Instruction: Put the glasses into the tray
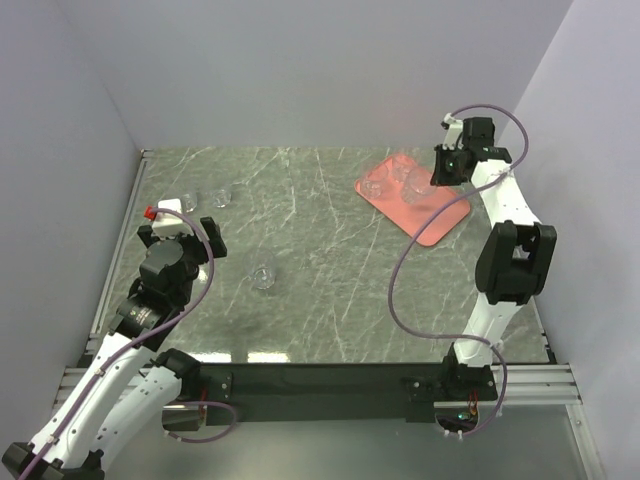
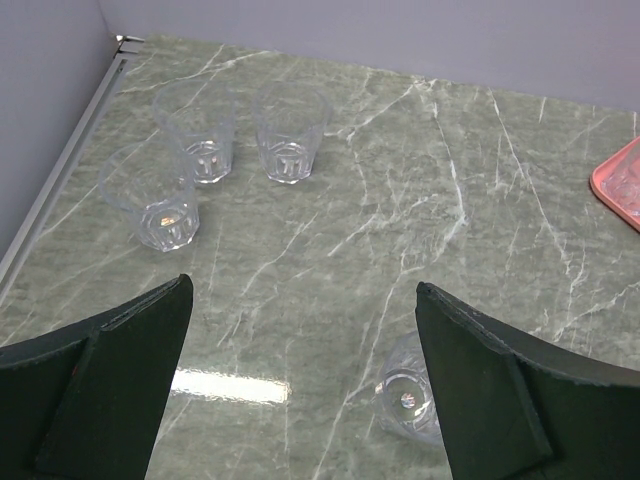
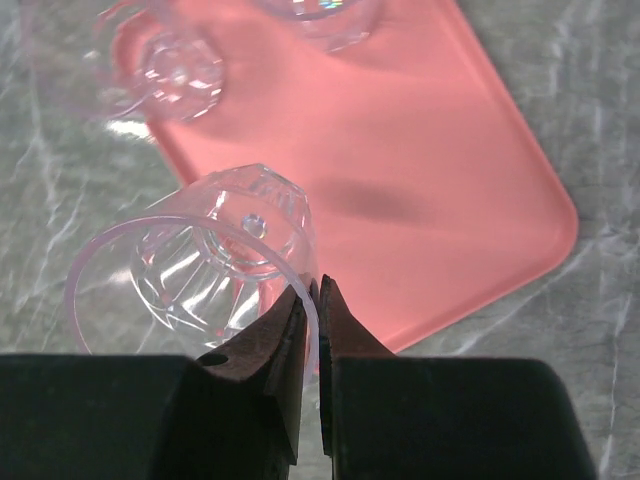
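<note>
Glasses [image 2: 205,140] are standing in several spots on the green marble-patterned table [image 1: 330,250]. At the far left, three of them are sitting upright in a loose cluster near the table's metal edge. The left gripper [image 2: 302,295] is hovering short of them with its fingers spread wide, holding nothing. Further right, a lone glass [image 1: 263,272] is standing by itself on the bare table, and in the left wrist view it is showing just beside the gripper's right finger. At the far right, the salmon-pink tray [image 1: 440,225] is lying at an angle, carrying two upright tumblers [image 1: 375,183]. The right gripper [image 3: 311,300] is pinching the rim of a third tumbler [image 3: 215,270] at the tray's edge, fingers clamped on its wall. It is being held clear of the tray.
</note>
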Tool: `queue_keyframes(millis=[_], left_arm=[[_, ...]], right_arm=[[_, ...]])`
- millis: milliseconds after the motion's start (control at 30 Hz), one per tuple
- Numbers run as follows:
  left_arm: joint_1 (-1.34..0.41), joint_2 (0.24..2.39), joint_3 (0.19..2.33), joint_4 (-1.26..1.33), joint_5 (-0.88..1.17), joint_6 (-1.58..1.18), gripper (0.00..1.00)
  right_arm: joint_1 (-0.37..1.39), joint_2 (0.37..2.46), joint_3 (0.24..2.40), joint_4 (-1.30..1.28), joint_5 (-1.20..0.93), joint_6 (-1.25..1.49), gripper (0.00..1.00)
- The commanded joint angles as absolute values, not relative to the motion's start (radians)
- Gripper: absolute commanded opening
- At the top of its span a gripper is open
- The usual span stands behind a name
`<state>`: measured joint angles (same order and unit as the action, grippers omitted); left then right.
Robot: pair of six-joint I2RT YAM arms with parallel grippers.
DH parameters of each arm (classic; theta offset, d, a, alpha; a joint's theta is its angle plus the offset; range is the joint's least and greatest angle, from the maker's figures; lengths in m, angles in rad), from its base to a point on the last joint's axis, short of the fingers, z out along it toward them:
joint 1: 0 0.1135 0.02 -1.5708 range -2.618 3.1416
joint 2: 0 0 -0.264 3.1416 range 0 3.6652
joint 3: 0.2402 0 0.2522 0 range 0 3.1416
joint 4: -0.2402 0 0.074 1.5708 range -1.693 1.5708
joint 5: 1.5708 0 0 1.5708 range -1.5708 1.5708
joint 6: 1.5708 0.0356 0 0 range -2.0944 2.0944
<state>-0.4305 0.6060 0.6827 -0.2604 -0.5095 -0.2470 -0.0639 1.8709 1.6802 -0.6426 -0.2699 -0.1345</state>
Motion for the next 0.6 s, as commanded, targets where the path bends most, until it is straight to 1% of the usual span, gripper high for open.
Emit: queue_keyframes(millis=[0,300,567], left_arm=[[-0.423,0.604,0.692,-0.242,-0.492,-0.225,0.99],[-0.422,0.614,0.692,-0.242,-0.489,-0.222,0.99],[-0.42,0.62,0.692,-0.242,-0.491,-0.221,0.99]], right_arm=[[-0.098,1.914,1.767,-0.604,-0.209,-0.022,0.0],[-0.123,2.058,1.952,-0.62,-0.066,0.075,0.0],[-0.123,2.183,2.077,-0.65,-0.031,0.123,0.0]])
